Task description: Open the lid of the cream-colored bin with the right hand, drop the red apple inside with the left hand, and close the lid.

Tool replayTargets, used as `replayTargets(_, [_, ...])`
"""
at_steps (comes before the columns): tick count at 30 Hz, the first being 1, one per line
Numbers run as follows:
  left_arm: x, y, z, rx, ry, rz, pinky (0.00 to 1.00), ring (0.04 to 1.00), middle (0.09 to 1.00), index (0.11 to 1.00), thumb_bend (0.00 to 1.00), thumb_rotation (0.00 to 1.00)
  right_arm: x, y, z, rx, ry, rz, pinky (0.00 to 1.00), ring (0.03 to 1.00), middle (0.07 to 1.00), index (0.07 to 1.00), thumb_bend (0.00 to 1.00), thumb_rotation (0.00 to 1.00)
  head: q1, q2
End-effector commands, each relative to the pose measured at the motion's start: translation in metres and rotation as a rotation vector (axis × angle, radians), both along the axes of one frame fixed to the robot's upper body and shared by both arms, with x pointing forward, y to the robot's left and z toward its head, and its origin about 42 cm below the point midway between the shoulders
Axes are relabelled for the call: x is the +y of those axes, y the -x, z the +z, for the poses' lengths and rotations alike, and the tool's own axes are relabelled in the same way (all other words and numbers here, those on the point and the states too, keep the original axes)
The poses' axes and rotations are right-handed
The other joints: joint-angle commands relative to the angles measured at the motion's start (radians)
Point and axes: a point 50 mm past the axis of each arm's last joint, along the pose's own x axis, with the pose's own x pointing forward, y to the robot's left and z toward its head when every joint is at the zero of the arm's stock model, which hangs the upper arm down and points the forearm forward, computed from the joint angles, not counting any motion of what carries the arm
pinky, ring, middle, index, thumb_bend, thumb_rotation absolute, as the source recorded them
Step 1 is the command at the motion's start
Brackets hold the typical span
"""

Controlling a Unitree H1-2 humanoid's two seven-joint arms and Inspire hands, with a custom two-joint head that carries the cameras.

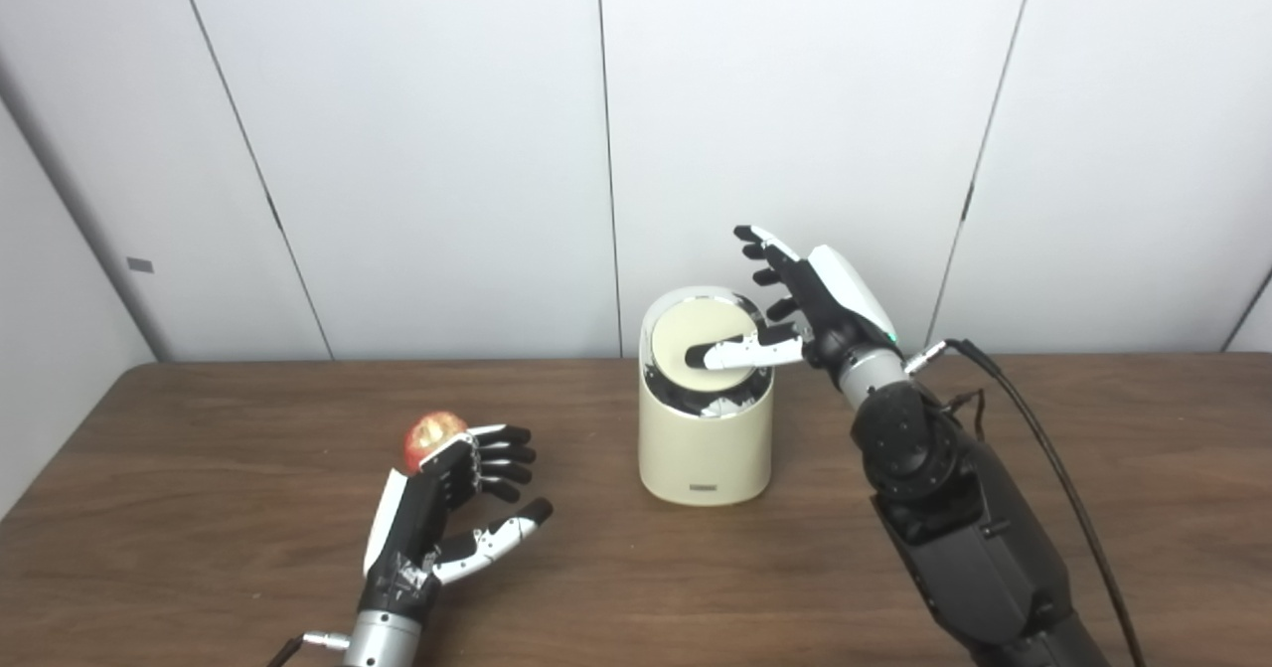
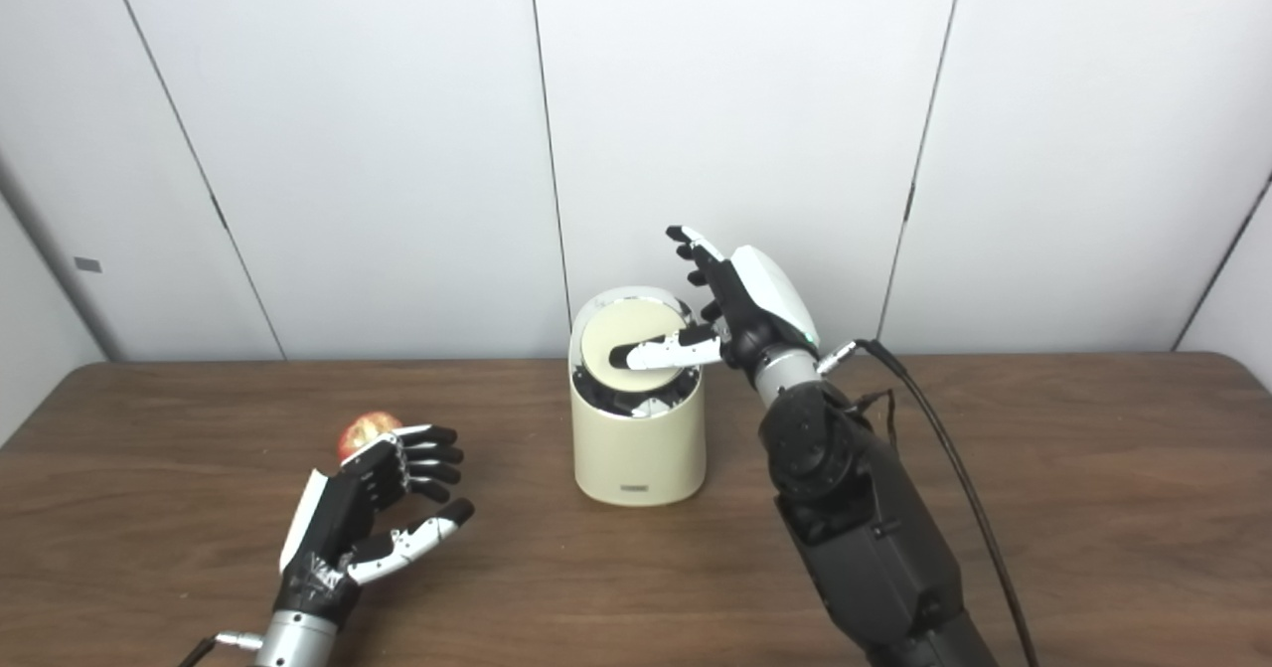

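Observation:
The cream-colored bin (image 1: 706,448) stands upright at the table's middle. Its round lid (image 1: 681,339) sits tilted, and a shiny rim shows around its near edge. My right hand (image 1: 810,309) is at the bin's right rim, open, with its thumb (image 1: 740,352) lying on the lid and its other fingers raised above it. The red apple (image 1: 429,433) rests on the table left of the bin. My left hand (image 1: 452,508) is open just in front of the apple, its fingers spread beside it and its thumb held apart; it holds nothing.
The brown wooden table (image 1: 199,508) runs to a white panelled wall behind the bin. A black cable (image 1: 1043,448) trails from my right wrist across the table's right side.

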Motion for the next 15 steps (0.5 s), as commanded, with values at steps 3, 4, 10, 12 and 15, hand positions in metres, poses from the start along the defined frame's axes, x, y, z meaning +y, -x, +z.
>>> replayTargets(3, [-0.0099, 0.0050, -0.0042, -0.004, 0.023, -0.013, 0.53, 0.602, 0.651, 0.696, 0.65, 0.08, 0.0061, -0.0024, 0.0325, -0.114, 0.006, 0.015, 0.65, 0.831, 0.894, 0.914, 0.88, 0.30, 0.000, 0.006])
replayTargets(4, [-0.0099, 0.0050, -0.0041, -0.003, 0.026, -0.014, 0.53, 0.601, 0.651, 0.696, 0.65, 0.08, 0.0059, -0.0026, 0.0324, -0.112, 0.007, 0.012, 0.65, 0.833, 0.897, 0.915, 0.88, 0.29, 0.000, 0.006])
replayTargets(10, [-0.0097, 0.0055, -0.0039, 0.000, 0.023, -0.015, 0.52, 0.601, 0.653, 0.695, 0.65, 0.08, 0.0034, -0.0035, 0.0314, -0.093, 0.027, -0.001, 0.64, 0.845, 0.917, 0.922, 0.88, 0.28, -0.001, 0.010])
replayTargets(12, [-0.0104, 0.0058, -0.0032, -0.001, 0.023, -0.014, 0.52, 0.599, 0.651, 0.692, 0.65, 0.08, 0.0030, -0.0041, 0.0300, -0.095, 0.039, 0.002, 0.66, 0.853, 0.918, 0.922, 0.88, 0.28, 0.000, 0.013])
replayTargets(15, [-0.0104, 0.0066, -0.0031, -0.001, 0.022, -0.016, 0.51, 0.599, 0.650, 0.693, 0.64, 0.07, 0.0029, -0.0040, 0.0284, -0.102, 0.059, 0.006, 0.68, 0.856, 0.909, 0.921, 0.89, 0.27, 0.000, 0.015])
